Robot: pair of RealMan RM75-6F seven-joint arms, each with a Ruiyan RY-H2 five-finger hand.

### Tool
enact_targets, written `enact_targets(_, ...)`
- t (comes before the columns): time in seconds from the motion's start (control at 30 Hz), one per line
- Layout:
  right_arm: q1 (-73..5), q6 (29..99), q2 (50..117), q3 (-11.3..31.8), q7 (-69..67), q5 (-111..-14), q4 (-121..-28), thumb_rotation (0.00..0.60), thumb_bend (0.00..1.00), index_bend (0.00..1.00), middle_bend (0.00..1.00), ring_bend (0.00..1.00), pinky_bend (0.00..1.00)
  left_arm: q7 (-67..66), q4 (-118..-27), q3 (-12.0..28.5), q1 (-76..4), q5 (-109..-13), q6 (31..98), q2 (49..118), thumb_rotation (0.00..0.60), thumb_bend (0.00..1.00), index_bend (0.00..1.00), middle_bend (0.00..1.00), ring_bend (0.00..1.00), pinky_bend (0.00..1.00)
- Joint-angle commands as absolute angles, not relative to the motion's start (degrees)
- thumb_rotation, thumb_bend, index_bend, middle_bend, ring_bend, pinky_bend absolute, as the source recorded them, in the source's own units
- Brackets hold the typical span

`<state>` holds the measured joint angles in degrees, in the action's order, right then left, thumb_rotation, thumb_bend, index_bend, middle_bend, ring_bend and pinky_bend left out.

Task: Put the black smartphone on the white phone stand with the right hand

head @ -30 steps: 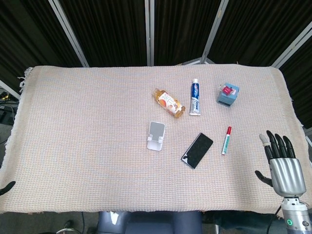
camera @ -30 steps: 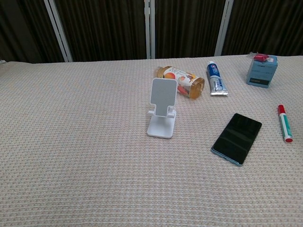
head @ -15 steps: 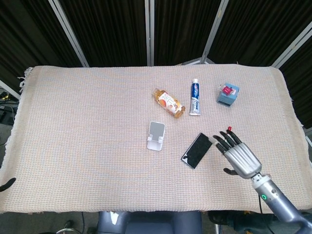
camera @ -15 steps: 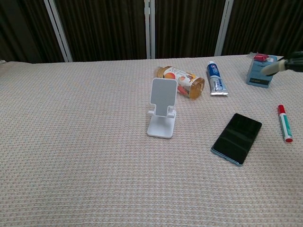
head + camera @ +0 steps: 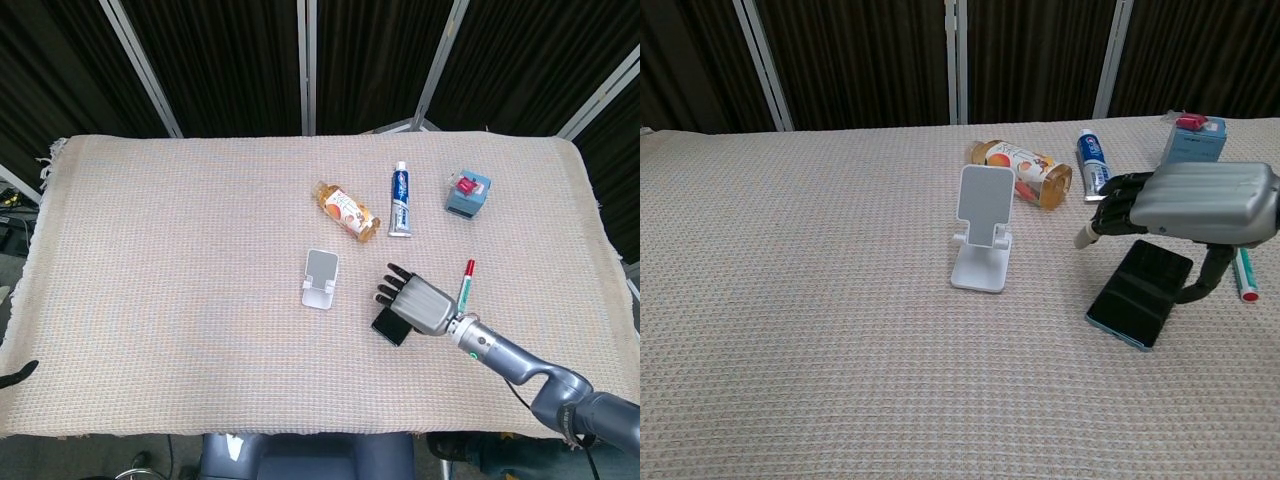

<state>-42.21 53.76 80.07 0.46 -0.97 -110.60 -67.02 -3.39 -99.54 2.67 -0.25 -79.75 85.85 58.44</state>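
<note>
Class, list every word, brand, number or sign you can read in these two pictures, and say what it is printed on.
No text can be read with certainty.
Toothpaste tube: blue and white print, too blurred to read.
Orange bottle: label with lettering, too small to read.
Blue box: markings unreadable.
Red and green marker: print unreadable.
Black smartphone: dark screen, nothing shown.
White phone stand: no marking visible.

Bright, even overhead light, soft shadows only. Dark backdrop, no real glare. Both views sharp; head view edges slightly bowed.
</note>
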Motion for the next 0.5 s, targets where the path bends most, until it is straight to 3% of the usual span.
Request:
enact_targets(0.03,-44.49,55.31,83.11,-2.16,-2.7,-113.25,-62.14,0.6,0.0,0.21,0.23,0.18,0.11,-3.82,-99.26,2.92,-0.52,-79.1,85.44,58.75,0.6,0.0,0.0,0.0,0.0,0.0)
enact_targets(0.5,-46.44,61.49,86.79,-7.97,-4.4,-116.46,-50.56,0.6,0.0,0.21,0.23,0.2,0.11,-4.43,-99.03,3.14,-0.81,-78.56,85.14,59.07,0.6,0.0,0.0,0.0,0.0,0.0)
